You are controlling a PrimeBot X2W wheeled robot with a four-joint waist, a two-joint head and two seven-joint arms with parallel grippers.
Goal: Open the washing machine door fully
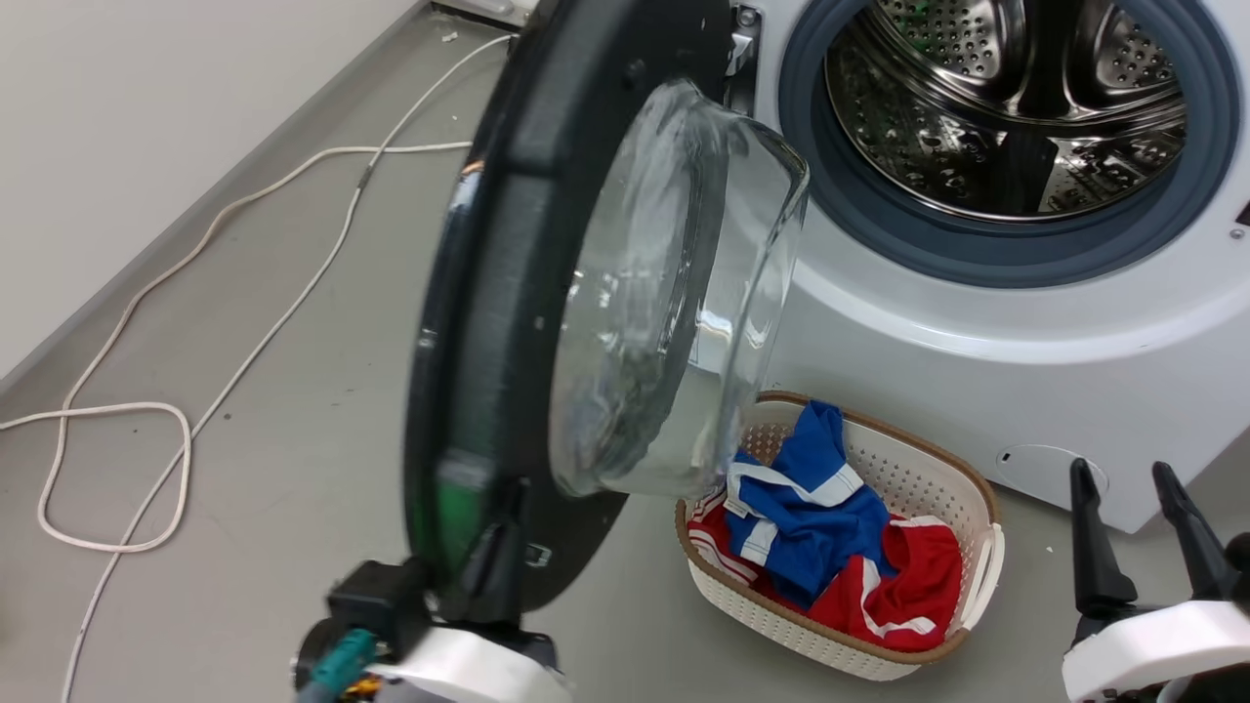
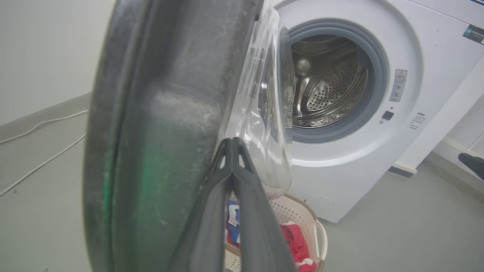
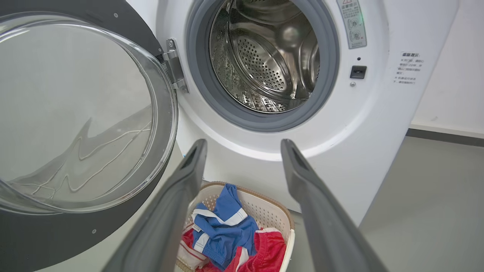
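The left gripper (image 1: 493,561) had its two fingers pressed together tip to tip with nothing between them. They lay against the inner face of the washing machine door (image 1: 488,322) near its lower rim, just beside the clear glass bowl (image 1: 674,293). The door stood swung well out from the washing machine (image 1: 977,332), leaving the steel drum (image 1: 928,117) exposed beyond that gripper's fingertips. The right gripper (image 1: 1138,532) was well apart from the door, its fingers spread wide and empty. Past them a white basket (image 1: 923,469) of blue and red clothes (image 1: 811,498) sat on the floor (image 1: 293,439), just before the machine.
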